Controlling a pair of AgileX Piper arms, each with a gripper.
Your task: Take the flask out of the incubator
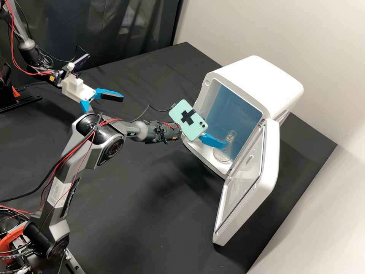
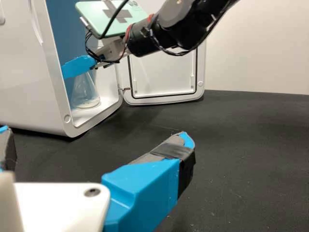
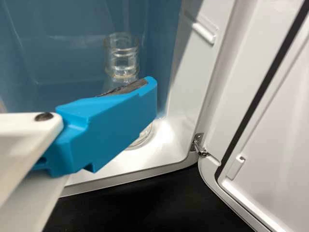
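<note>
While the right jaws sit inside the incubator point(image 1: 262, 83), one blue finger point(image 3: 111, 121) just before the flask point(image 3: 123, 55) standing on its floor, I cannot tell their spread. The left jaws hang released, well apart. A skewed closing could knock the neck and topple it.

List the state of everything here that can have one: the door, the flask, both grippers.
Incubator door, swung wide open.
Flask, upright inside the incubator, uncapped, not yet taken out.
Left gripper, open, above the bench, away from the incubator.
Right gripper, inside the incubator opening right by the flask; whether it holds the flask cannot be told.
</note>
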